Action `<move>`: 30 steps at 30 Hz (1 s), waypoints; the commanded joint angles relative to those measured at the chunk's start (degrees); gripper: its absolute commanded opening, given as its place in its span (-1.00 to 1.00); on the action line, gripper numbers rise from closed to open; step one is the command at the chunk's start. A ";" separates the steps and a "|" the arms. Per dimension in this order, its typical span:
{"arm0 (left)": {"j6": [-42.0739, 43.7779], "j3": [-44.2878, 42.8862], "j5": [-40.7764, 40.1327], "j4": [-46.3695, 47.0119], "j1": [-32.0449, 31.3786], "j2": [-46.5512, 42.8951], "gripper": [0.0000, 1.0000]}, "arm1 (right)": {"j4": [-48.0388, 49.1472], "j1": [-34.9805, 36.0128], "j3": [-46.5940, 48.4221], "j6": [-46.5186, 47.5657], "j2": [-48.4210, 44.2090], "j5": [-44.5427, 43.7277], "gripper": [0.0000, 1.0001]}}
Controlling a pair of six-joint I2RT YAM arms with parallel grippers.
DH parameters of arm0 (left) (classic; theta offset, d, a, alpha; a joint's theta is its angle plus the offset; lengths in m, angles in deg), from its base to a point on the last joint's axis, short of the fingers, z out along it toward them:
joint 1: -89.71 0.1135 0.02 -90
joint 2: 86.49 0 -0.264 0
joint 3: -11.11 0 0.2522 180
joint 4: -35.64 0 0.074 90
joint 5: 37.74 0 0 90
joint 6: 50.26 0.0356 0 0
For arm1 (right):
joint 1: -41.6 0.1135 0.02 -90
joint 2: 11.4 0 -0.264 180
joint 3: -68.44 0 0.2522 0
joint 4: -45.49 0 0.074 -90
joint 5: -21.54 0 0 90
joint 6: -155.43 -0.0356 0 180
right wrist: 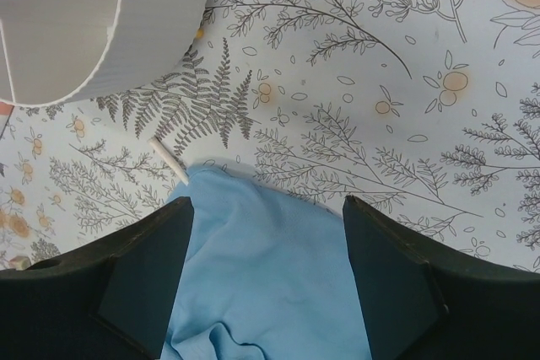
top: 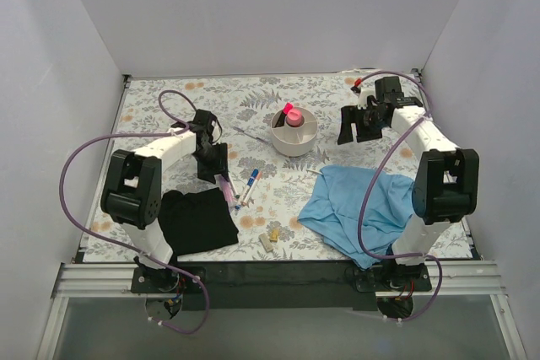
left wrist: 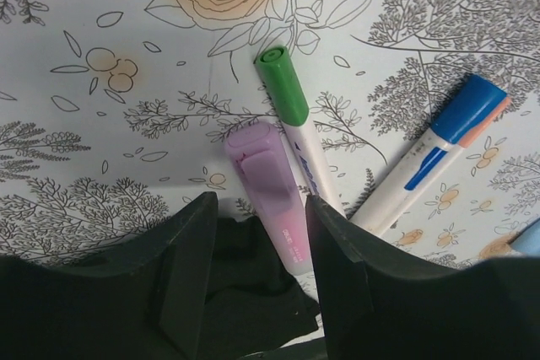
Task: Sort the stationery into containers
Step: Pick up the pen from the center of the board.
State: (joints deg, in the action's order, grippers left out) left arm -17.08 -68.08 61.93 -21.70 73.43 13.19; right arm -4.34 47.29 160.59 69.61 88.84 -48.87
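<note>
Sorting looks barely begun: only a pink highlighter (top: 291, 114) stands in the white organiser (top: 294, 148). The left pincer (left wrist: 260, 221) is spread wide on either side of the purple highlighter (left wrist: 263, 176), not yet closed on it. The green-capped marker (left wrist: 285, 99) and blue-capped pen (left wrist: 439, 153) lie beside it on the tabletop (left wrist: 84, 124). Pale eraser blocks (top: 267, 242) also lie loose. The right pincer (right wrist: 266, 233) hangs wide and empty over the blue cloth (right wrist: 261, 292).

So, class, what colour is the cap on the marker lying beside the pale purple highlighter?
The cap is green; the left wrist view shows it best.
</note>
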 commanded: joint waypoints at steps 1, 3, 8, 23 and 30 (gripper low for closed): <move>0.21 -2.86 -0.44 0.68 0.19 1.22 -0.12 | 1.80 -0.07 -1.31 -1.28 -3.13 0.62 0.61; 0.30 -3.30 -0.62 0.68 0.19 2.18 -0.20 | 1.80 -0.07 -1.40 -1.46 -3.21 1.23 0.61; 1.09 -3.04 -1.23 0.77 0.19 2.98 -0.34 | 2.23 1.94 -0.61 -1.29 -5.41 3.70 0.58; 3.99 -4.80 -0.62 0.42 0.19 4.12 -1.00 | 16.48 13.55 -8.87 -0.05 -15.70 1.06 0.58; 3.82 -2.77 -1.50 2.35 -0.16 6.13 -0.49 | 16.65 13.55 -6.32 -0.06 -13.06 0.27 0.59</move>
State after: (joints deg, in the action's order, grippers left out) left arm -14.04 -70.97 61.69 -20.71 73.41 17.83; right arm 9.47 60.96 152.44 69.18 74.61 -47.77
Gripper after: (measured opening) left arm 0.280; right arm 0.795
